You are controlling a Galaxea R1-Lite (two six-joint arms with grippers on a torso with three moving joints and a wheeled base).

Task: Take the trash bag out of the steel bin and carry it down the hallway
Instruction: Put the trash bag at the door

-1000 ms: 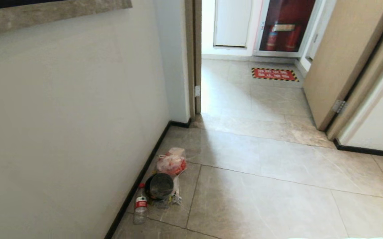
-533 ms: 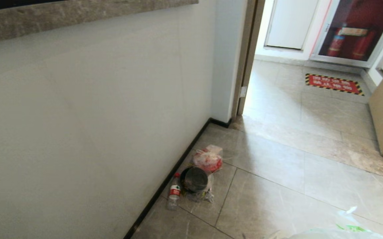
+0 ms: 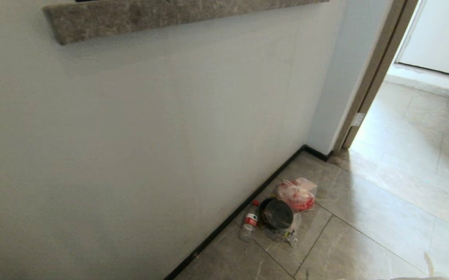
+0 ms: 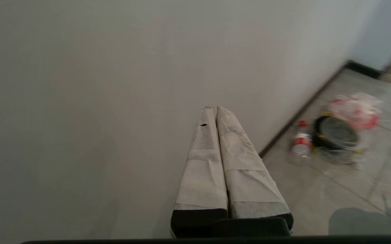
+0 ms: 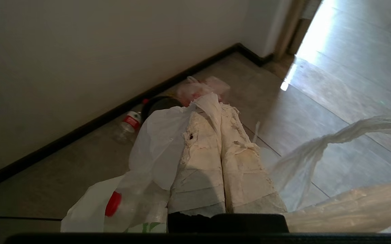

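Right gripper (image 5: 220,108) up close, padded fingers (image 5: 200,159) clamped on thin white plastic trash bag (image 5: 158,145), hanging over glossy beige hallway tiles (image 5: 320,112). Left gripper (image 4: 214,109) pressed together, holding nothing. Farther off by black skirting (image 3: 224,227): clear plastic bottle (image 3: 248,225), black round tub (image 3: 278,214), pinkish-red bag (image 3: 297,193).

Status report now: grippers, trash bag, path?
Right gripper shut on trash bag. Left gripper shut, empty. Rubbish pile by wall; hallway floor ahead.

A white wall (image 3: 150,136) with black skirting (image 3: 232,225) meets glossy beige tiles (image 3: 364,217); daylight enters a far-right doorway (image 3: 411,101).
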